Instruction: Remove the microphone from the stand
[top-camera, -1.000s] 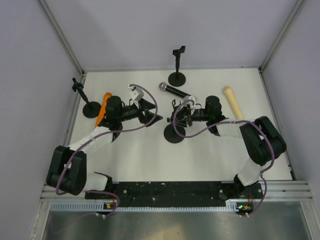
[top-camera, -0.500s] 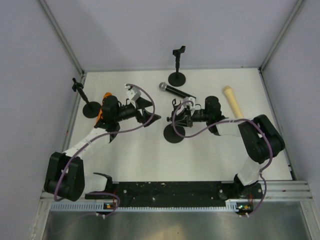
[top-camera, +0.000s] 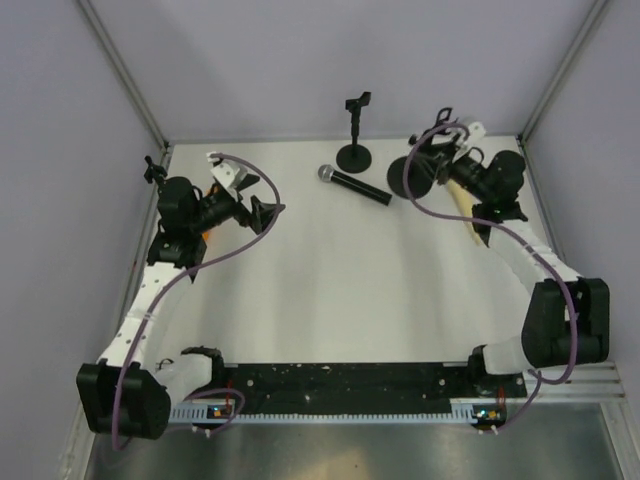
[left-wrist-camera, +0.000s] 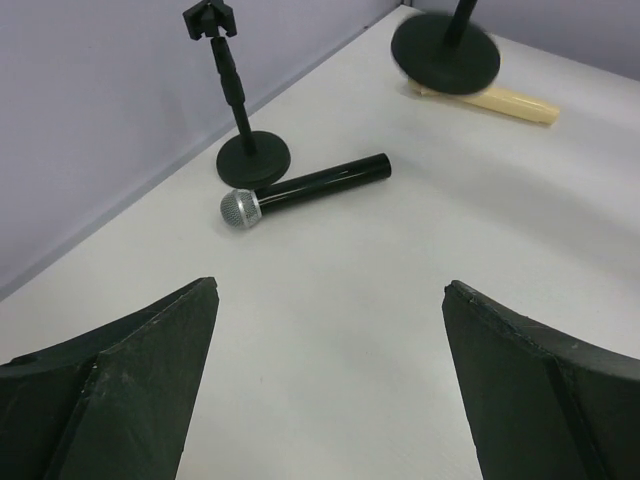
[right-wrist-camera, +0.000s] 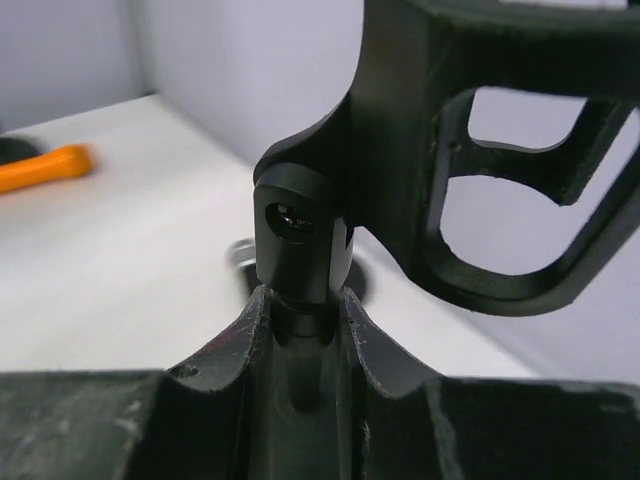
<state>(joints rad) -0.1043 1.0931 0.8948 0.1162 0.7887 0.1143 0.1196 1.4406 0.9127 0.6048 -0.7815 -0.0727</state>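
While microphone (top-camera: 355, 186) lies flat, right fingers (right-wrist-camera: 225, 365) clamp stand (right-wrist-camera: 300, 225).

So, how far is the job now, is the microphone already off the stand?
Done: the black microphone lies on the table, in no stand. In hand: the right end effector is shut on an empty stand. The left end effector is open, holding nothing. Left: probably setting that stand down.

White table (top-camera: 320, 300), pale lilac walls (top-camera: 300, 60).
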